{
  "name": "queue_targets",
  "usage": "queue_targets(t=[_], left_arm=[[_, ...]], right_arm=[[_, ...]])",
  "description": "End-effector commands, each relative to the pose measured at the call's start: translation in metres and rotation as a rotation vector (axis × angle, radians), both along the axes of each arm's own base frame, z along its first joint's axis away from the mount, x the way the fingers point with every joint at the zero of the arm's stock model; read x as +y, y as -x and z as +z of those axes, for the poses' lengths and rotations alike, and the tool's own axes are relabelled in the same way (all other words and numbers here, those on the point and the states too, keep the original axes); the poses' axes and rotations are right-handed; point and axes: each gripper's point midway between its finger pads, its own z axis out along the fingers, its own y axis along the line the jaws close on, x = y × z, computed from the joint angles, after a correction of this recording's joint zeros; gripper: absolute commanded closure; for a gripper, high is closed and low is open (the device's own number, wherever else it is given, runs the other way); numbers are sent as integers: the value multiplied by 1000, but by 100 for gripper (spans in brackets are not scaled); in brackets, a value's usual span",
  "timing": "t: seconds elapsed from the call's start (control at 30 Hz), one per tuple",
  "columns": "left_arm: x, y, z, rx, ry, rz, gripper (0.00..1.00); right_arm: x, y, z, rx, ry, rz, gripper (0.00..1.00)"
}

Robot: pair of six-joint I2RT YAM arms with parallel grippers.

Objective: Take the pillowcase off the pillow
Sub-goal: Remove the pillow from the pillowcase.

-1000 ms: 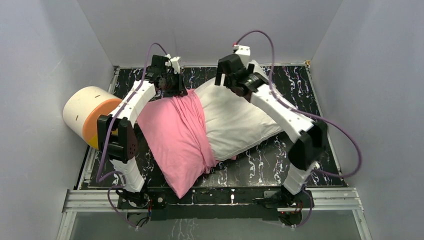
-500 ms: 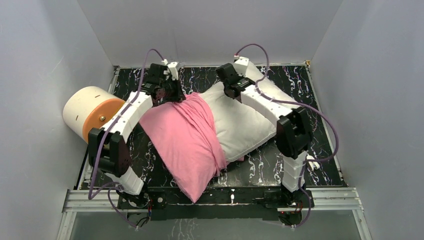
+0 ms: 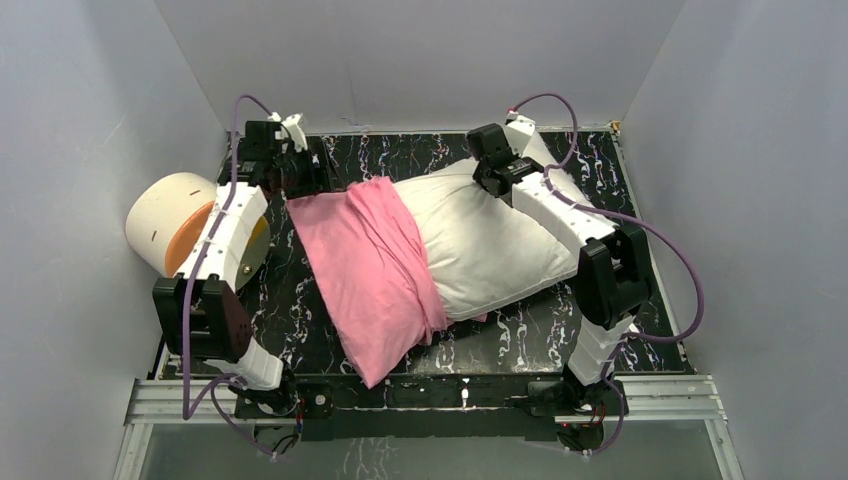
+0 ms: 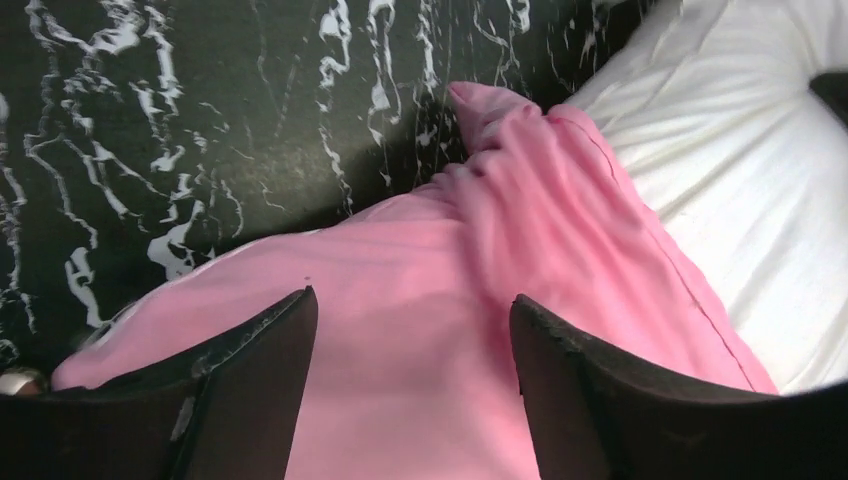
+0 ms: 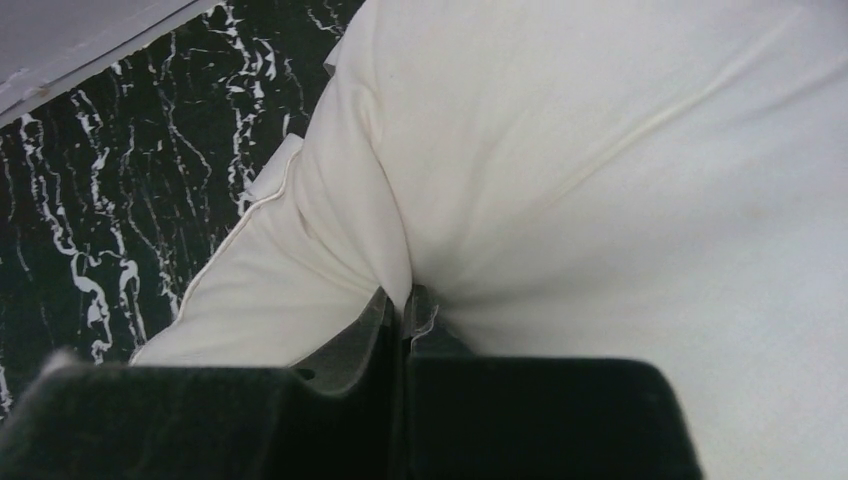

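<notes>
Far to the left of the pillow, a cream-and-orange cylinder (image 3: 172, 222) lies on its side against the wall. Next comes the left gripper (image 3: 312, 182), hovering at the far left corner of the pillow. Its jaws are spread wide over pink cloth and nothing is caught between them. The pillowcase (image 3: 368, 265) covers only the left end of the pillow, bunched into folds. It runs from that far corner down to a loose tip near the front edge of the black marbled counter (image 3: 520, 335). The pillow (image 3: 495, 240) lies across the middle of the counter, its right part bare and white. At the pillow's far edge the right gripper (image 3: 500, 185) is pressed together, pinching a fold of the pillow's white cloth.
</notes>
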Motion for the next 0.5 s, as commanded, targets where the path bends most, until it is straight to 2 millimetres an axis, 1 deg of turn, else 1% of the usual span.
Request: queue_targets(t=[0.0,0.03,0.07,0.13,0.17,0.2,0.27,0.37,0.43,0.47], left_arm=[[15,-3,51,-96,-1,33,23],[15,-1,61,-117,4,39,11],[13,4,72,-136,19,38,4],[3,18,88,-156,51,13,2],[-4,28,89,-153,62,-8,2],[-16,37,88,-145,74,-43,2],[-46,58,77,-119,62,-124,2],[-90,85,44,-42,17,-226,2],[-105,94,17,6,-57,-248,3],[-105,97,4,26,-102,-238,5]], right_arm=[[-73,38,-31,199,214,-78,90],[-70,39,-30,199,196,-65,89],[-68,39,-28,193,182,-59,88],[-63,39,-25,182,155,-42,87],[-63,39,-23,177,150,-43,87],[-63,40,-21,173,145,-43,86],[-62,40,-16,162,130,-41,86],[-59,42,-10,144,101,-34,86],[-58,42,-8,134,89,-29,85],[-58,43,-9,135,90,-26,85]])
